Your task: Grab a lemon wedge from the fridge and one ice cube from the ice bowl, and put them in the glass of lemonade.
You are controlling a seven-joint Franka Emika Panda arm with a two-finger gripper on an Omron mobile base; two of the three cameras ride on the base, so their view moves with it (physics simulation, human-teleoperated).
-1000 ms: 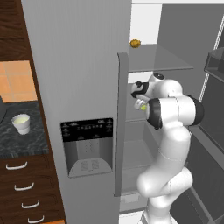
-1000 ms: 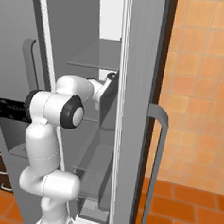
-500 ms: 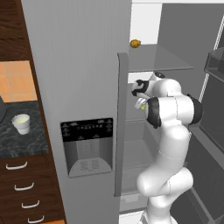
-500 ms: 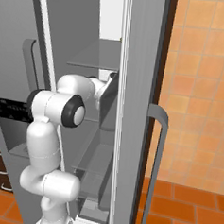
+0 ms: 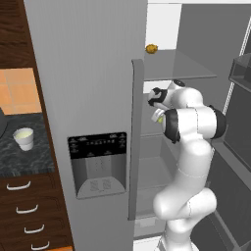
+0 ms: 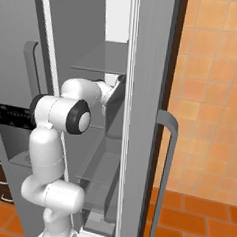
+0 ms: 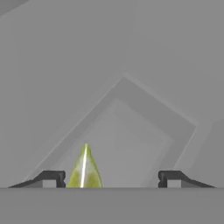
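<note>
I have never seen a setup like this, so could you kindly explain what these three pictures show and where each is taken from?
This is a rendered kitchen. A white robot arm reaches into an open grey fridge. Two pictures come from cameras on its rolling base, behind it to the left and right. The third looks along its pincer, whose dark fingertips stand apart. A yellow-green lemon wedge sits beside one fingertip; whether it is gripped I cannot tell. A small brownish lump lies on the upper shelf. On the dark counter stands the glass of lemonade.
</note>
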